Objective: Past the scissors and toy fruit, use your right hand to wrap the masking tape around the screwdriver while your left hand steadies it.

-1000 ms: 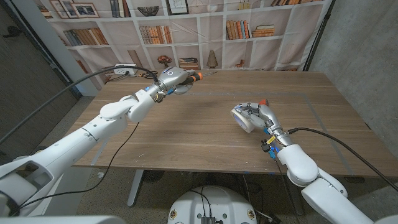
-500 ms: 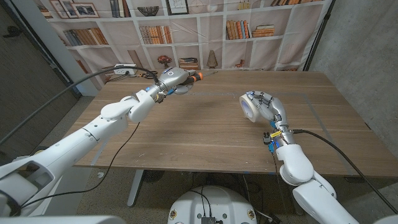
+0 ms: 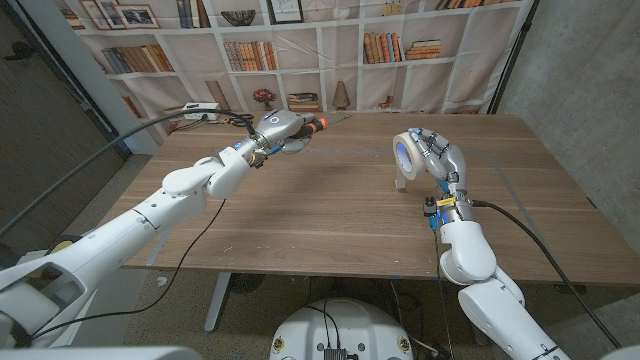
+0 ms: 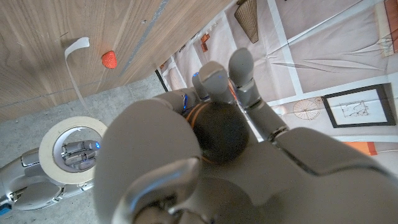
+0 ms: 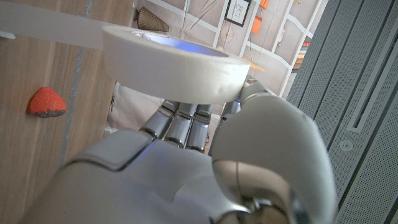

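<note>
Bookshelf backdrop behind, brown wooden worktop (image 3: 330, 215) below. Over the last second the right robot hand (image 3: 437, 160) has lifted the cream roll of masking tape (image 3: 406, 152) higher above the worktop and carried it farther from the robot; a loose strip now trails down to the wood. The roll sits on its fingers. Well apart, the left robot hand (image 3: 277, 128) grips the orange-and-black-handled screwdriver (image 3: 318, 124) above the far edge. Wrapping has not begun.

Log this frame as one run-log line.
left hand: holds screwdriver above table | right hand: holds masking tape, strip hanging | toy strawberry on table | wrap not begun
</note>
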